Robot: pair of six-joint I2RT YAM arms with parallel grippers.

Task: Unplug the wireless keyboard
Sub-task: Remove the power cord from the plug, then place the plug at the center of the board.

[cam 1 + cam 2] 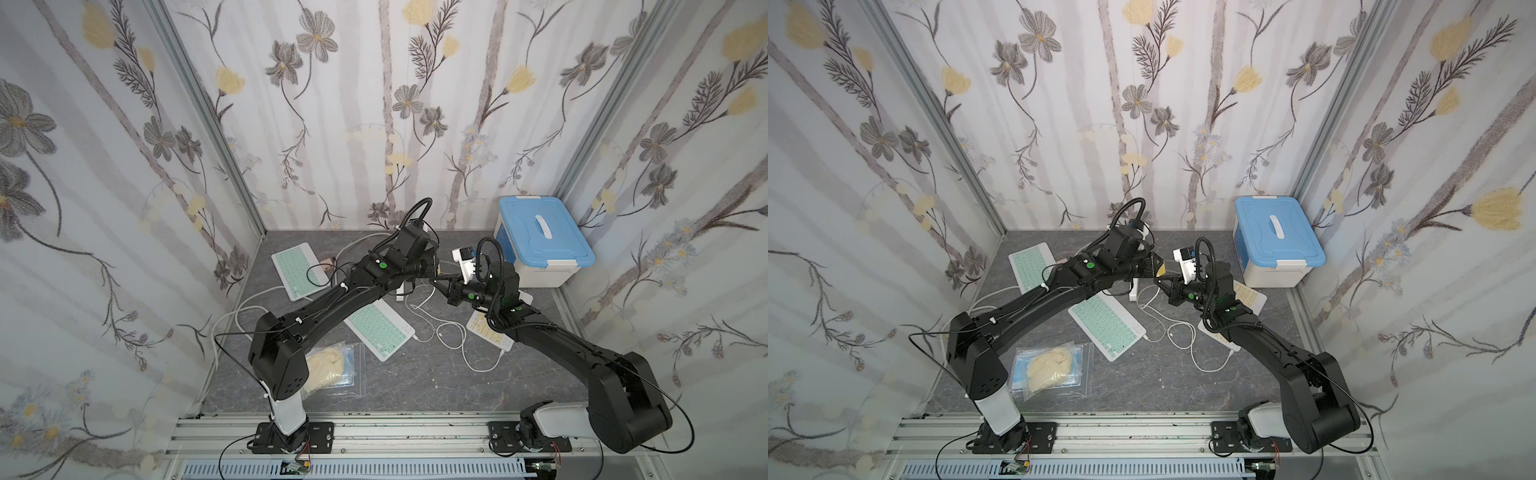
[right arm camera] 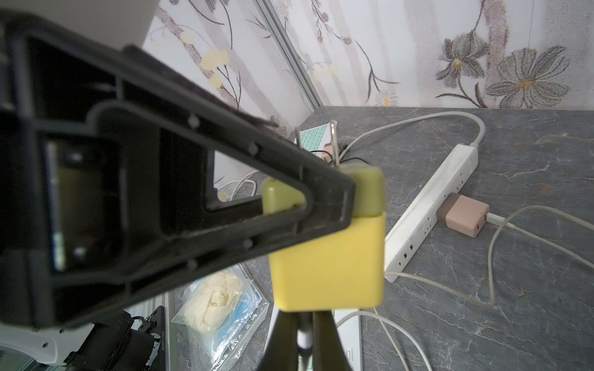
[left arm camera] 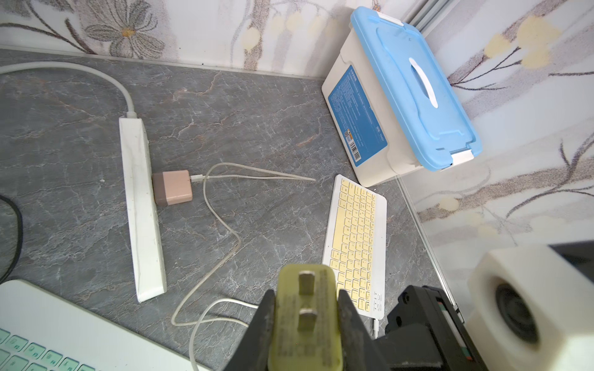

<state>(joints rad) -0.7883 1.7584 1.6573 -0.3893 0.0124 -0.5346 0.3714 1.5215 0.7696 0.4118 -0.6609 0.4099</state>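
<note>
A yellow charger adapter [image 3: 305,318] hangs in the air with its two prongs bare, off the white power strip [image 3: 141,208]. My left gripper [image 3: 305,294] is shut on the adapter's sides. In the right wrist view, my right gripper [image 2: 303,318] is shut on the white cable plug [image 2: 303,337] right under the adapter [image 2: 328,260]. Whether the plug still sits in the adapter I cannot tell. Both grippers meet above the table's middle in a top view [image 1: 1160,274]. The yellow-keyed wireless keyboard [image 3: 356,237] lies by the right wall with a white cable [image 1: 478,365] at its corner.
A pink adapter [image 3: 172,192] stays plugged in the power strip. A green keyboard [image 1: 378,328] lies mid-table and another [image 1: 297,270] at the back left. A blue-lidded box [image 1: 540,237] stands in the back right corner. A plastic bag [image 1: 332,365] lies near the front.
</note>
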